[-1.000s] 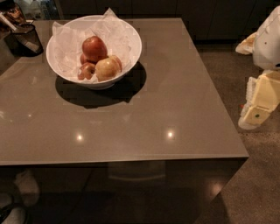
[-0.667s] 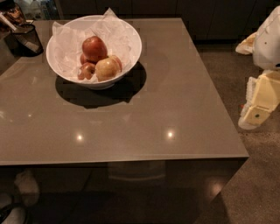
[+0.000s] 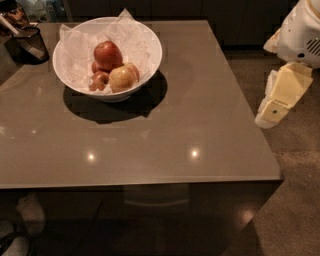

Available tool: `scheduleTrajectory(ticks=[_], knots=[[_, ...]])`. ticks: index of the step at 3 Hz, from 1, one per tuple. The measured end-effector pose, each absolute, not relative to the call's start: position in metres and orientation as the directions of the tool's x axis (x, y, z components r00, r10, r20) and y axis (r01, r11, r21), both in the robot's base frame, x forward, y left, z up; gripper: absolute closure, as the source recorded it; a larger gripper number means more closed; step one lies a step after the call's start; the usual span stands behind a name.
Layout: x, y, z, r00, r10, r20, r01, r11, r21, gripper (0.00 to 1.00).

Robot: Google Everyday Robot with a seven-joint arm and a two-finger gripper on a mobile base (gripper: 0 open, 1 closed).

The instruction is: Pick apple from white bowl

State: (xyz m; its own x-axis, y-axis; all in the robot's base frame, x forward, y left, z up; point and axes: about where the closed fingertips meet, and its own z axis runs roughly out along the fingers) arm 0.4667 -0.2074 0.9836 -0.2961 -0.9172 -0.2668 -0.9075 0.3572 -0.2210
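A deep-red, glossy apple and a yellow-tan, red-blushed apple sit in a glossy white bowl on a grey-brown worktop. A cream-yellow end effector hangs at the right, beside the worktop.

Likely an office break area or kitchen; a glossy grey bench carries a white bowl of fruit and a black mesh basket; dark cabinets stand behind; the robot's hand hangs beside the bench's right edge.
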Motion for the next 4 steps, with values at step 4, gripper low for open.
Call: scheduleTrajectory(ticks=[4], knots=[[0.57, -0.123, 1.012, -0.221, -0.9, -0.377, -0.923, 0.318, -0.217, 0.0]])
